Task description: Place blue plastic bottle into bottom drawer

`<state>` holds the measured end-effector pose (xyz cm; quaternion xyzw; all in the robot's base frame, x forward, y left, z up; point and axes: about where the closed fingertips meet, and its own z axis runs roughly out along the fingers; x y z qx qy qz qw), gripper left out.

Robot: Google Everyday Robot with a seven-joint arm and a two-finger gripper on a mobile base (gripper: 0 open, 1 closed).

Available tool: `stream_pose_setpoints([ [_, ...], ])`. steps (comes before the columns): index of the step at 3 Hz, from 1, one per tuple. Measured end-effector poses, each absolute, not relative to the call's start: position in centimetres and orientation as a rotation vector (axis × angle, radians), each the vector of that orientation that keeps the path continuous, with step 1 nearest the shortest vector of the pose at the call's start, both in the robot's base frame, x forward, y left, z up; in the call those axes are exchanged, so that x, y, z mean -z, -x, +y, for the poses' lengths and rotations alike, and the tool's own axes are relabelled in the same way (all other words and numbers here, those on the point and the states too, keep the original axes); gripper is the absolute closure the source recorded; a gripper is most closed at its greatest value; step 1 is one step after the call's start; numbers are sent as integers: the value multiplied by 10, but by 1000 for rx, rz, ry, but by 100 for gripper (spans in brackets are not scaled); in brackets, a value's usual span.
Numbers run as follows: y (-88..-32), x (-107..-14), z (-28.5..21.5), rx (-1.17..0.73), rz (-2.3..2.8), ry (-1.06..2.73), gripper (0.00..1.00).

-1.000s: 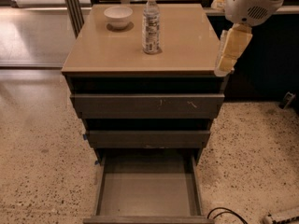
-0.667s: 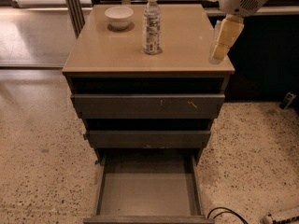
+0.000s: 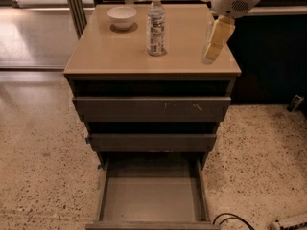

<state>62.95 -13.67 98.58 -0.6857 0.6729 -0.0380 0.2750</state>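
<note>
The blue plastic bottle stands upright with its white cap on, at the middle back of the tan cabinet top. The bottom drawer is pulled far out, and its flat grey floor is bare. My gripper hangs from the white wrist at the upper right. It is over the right side of the cabinet top, to the right of the bottle and apart from it, with nothing seen in it.
A white bowl sits at the back left of the top. The two upper drawers stand slightly out. A black cable and a power strip lie on the speckled floor at the lower right.
My gripper has moved left and away from the cabinet's right edge to over the top's right side. The bottle, bowl and drawers have not moved.
</note>
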Motion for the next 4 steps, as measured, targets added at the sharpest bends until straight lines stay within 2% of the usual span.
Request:
stream_pose_setpoints([
  [2, -691, -997, -79, 102, 1617, 1804, 0],
  [4, -700, -991, -78, 90, 1610, 1792, 0],
])
